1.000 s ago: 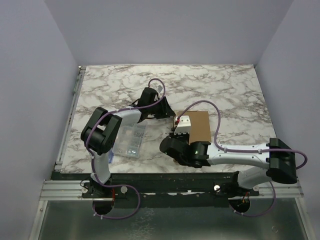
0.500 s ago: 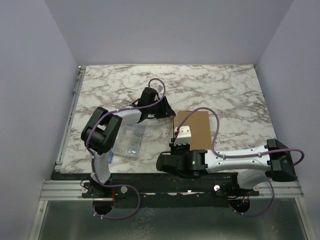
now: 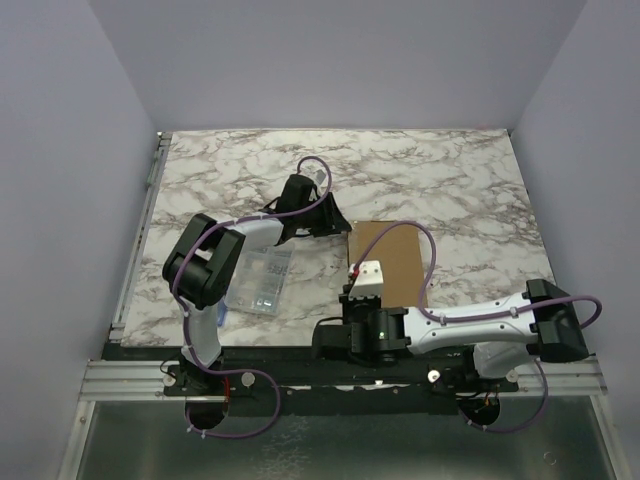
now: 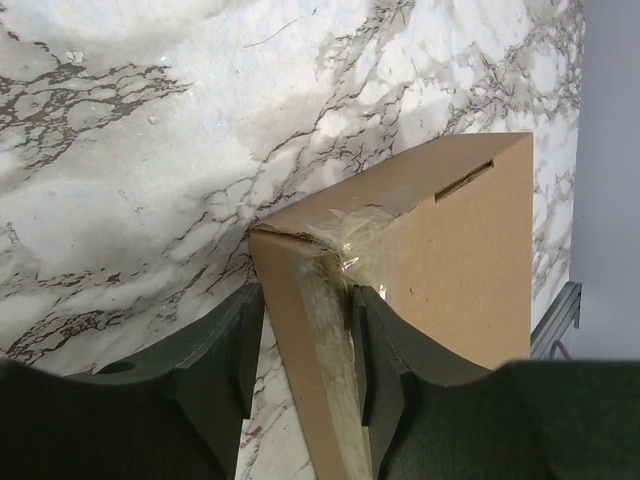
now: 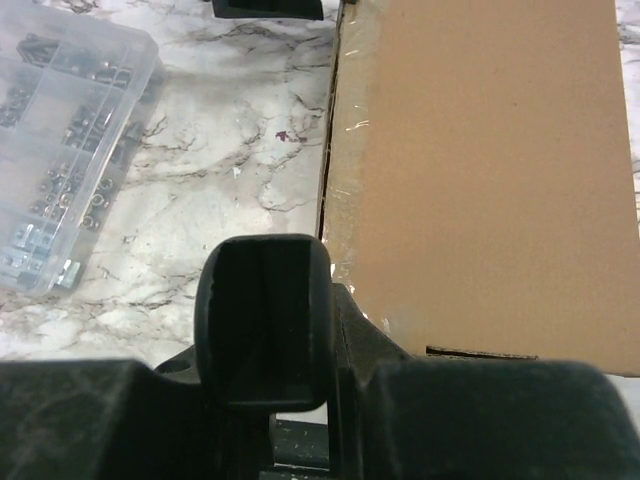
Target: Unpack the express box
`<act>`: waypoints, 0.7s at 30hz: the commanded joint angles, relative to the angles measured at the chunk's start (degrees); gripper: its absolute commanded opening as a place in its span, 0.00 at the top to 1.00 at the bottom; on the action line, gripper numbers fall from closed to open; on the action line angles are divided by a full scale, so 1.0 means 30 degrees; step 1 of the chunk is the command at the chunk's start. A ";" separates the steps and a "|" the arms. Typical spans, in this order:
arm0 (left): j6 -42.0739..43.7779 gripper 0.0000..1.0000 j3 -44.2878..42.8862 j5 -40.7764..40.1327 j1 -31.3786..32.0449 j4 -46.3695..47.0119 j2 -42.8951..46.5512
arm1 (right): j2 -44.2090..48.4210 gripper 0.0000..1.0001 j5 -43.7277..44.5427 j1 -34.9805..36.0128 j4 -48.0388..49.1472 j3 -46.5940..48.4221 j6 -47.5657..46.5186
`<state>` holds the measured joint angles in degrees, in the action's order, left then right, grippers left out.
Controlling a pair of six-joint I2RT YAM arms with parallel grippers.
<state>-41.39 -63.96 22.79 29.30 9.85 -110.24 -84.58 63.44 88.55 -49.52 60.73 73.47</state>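
The express box (image 3: 395, 255) is a flat brown cardboard mailer lying shut on the marble, with clear tape along its left edge (image 5: 345, 200). My left gripper (image 3: 335, 228) is at its far left corner. In the left wrist view its jaws (image 4: 305, 350) are shut on the box's taped side wall (image 4: 320, 330). My right gripper (image 3: 362, 288) sits at the box's near left corner, shut on a black-ended tool (image 5: 265, 320). From above, the gripper's camera mount shows as a white block with a red tip (image 3: 368, 272). The box top (image 5: 480, 170) lies to the right of the tool.
A clear plastic organizer case (image 3: 258, 280) of small parts lies left of the box (image 5: 60, 170). A black rail (image 3: 290, 355) runs along the table's near edge. Purple walls close in the table on the left, right and far sides.
My right gripper has drawn back with the tool along the box's left edge, from mid-edge to the near corner. The left gripper and the box have not moved.
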 commanded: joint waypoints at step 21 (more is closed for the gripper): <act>0.2826 0.10 0.2735 -0.1890 -0.1367 -0.4342 0.8896 | 0.1936 0.99 0.1219 -0.3939 1.5803 -0.3049 -1.3760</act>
<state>-31.29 -61.17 14.94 24.75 -2.46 -85.52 -78.76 64.73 77.71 -13.85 52.31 41.63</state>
